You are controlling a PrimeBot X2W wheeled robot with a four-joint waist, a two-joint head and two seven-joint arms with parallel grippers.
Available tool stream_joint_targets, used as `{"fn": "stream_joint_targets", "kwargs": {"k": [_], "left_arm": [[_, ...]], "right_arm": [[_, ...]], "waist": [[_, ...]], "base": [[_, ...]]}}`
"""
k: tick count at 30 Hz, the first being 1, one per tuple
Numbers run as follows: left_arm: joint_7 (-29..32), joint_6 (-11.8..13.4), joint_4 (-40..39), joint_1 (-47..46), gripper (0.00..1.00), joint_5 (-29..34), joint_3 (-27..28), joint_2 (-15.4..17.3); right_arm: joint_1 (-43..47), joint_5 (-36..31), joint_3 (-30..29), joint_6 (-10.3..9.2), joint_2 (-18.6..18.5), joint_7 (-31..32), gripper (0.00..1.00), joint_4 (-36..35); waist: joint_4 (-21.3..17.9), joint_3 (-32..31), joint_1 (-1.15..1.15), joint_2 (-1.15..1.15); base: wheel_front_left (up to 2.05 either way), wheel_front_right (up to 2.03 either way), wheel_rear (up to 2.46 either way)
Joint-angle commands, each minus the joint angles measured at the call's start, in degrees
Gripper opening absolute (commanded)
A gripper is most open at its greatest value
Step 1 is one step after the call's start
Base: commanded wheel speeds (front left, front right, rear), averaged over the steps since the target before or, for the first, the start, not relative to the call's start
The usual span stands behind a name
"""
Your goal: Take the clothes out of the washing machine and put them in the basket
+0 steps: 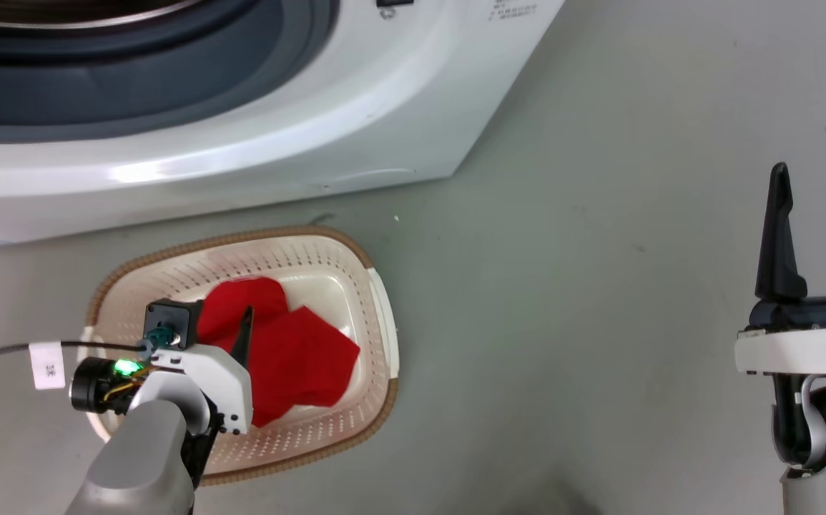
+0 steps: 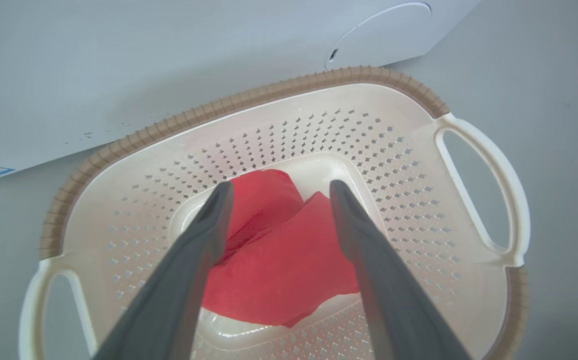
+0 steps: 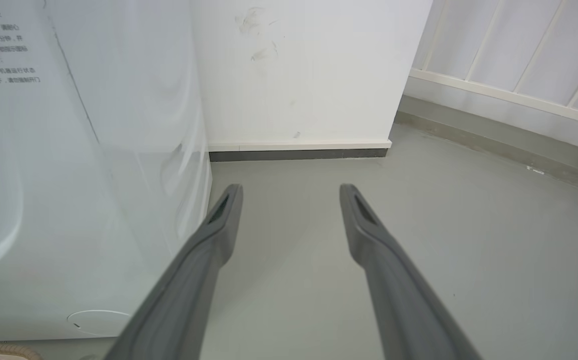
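The washing machine [image 1: 255, 136] was seen at the upper left of the frame, the basket [image 1: 191, 275] below it, with the red clothes [image 1: 305, 365] laid inside. The left gripper [image 2: 277, 187] was spread above them, holding nothing; the right gripper [image 1: 817, 175], at the right edge, likewise. Cloth could be snagged by a rising finger and dragged out.

Head cam: high, looks down. L wrist: close over basket [image 2: 248, 100], ahead of left gripper [image 2: 278, 190]; shared w/ head. R wrist: low, level, washing machine [image 3: 93, 175] left of right gripper [image 3: 291, 192].

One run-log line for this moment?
left pincer: open, over basket | red clothes: lying in basket | right pincer: open, holding nothing
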Motion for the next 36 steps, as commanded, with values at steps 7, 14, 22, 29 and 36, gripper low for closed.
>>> {"fn": "stream_joint_targets", "kwargs": {"k": [7,14,22,29,36], "left_arm": [[-0.1,-0.8,-9.2,5.2,1.00,1.5,3.7,-0.9],[-0.1,-1.1,-20.9,11.3,1.00,4.8,7.9,-1.9],[-0.1,-0.7,-35.1,20.0,1.00,7.6,14.3,-4.2],[-0.2,-1.0,-43.8,25.4,1.00,10.6,17.9,-7.7],[-0.1,-1.6,-49.5,27.2,1.00,12.6,19.3,-9.5]], "right_arm": [[2.4,-1.5,-0.3,-0.08,0.0,-0.1,1.00,1.1],[4.8,-1.9,-0.5,-0.08,0.0,-0.1,1.00,1.5],[8.0,-1.4,0.1,-0.08,0.0,-0.1,1.00,1.9],[9.7,-1.6,1.4,-0.08,0.0,-0.1,1.00,2.2],[10.1,-1.4,2.1,-0.08,0.0,-0.1,1.00,1.8]], "waist": [[4.3,-8.7,-0.01,0.00],[6.9,-14.1,-0.01,0.00],[8.6,-18.5,-0.01,0.00],[9.6,-21.0,-0.01,0.00],[9.6,-21.0,-0.01,0.00]], "base": [[0.00,0.00,0.00],[0.00,0.00,0.00],[0.00,0.00,0.00],[0.00,0.00,0.00],[0.00,0.00,0.00]]}}
